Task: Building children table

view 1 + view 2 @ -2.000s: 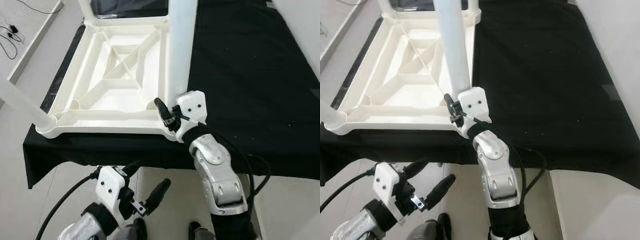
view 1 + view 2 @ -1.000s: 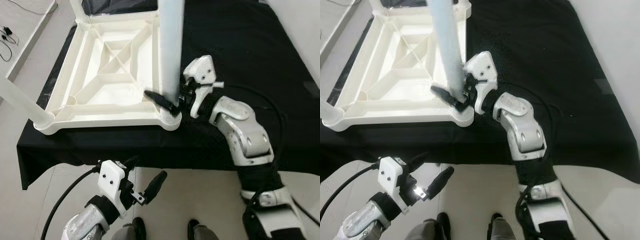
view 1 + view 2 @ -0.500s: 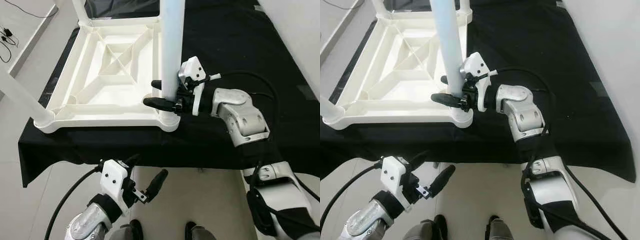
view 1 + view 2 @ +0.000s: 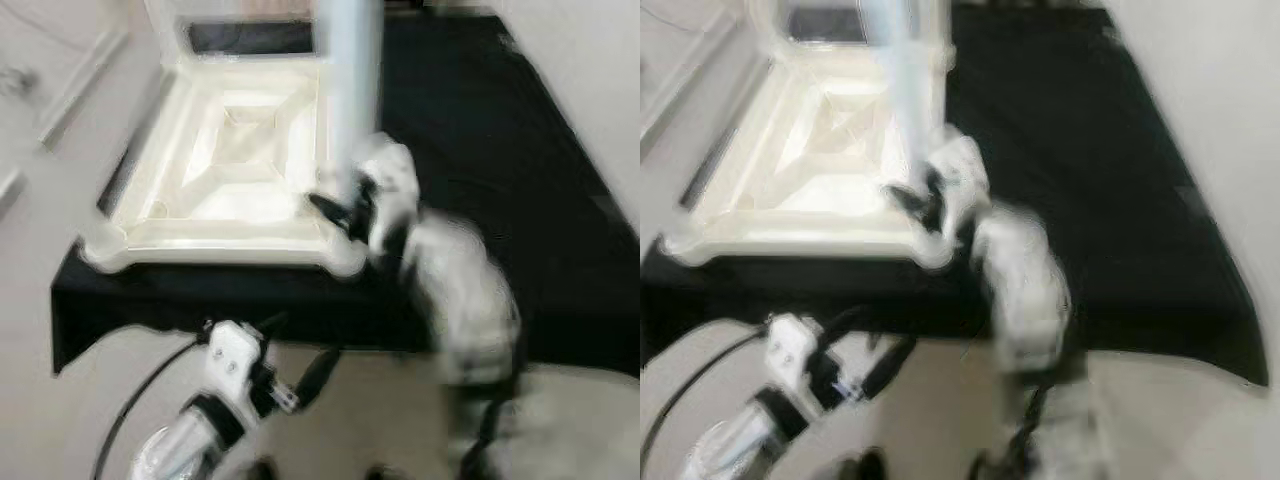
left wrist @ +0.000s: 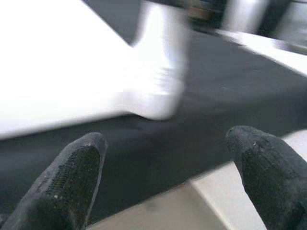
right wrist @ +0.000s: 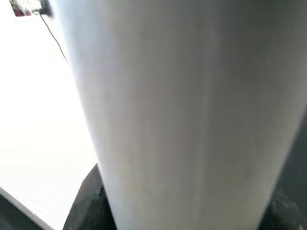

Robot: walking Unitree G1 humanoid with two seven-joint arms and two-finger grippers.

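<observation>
Everything is blurred. The white children's table top [image 4: 200, 238] lies upside down on a black-covered surface [image 4: 490, 130]. One white table leg [image 4: 348, 90] stands upright in the near right corner socket. My right gripper [image 4: 340, 212] is at the base of that leg; in the right wrist view the leg [image 6: 192, 105] sits tight between dark fingers [image 6: 86, 201]. My left gripper [image 4: 300, 375] hangs low, below the front edge of the covered surface, open with nothing between its fingertips [image 5: 72, 177].
Another leg socket corner [image 4: 100, 255] sticks out at the near left of the table top. Pale floor [image 4: 60, 180] lies to the left and in front. A light wall [image 4: 590, 60] borders the right side.
The camera has shifted and everything has blurred. My right forearm has swung from out at the right back toward me, with the gripper still at the leg's base. The left gripper stays low.
</observation>
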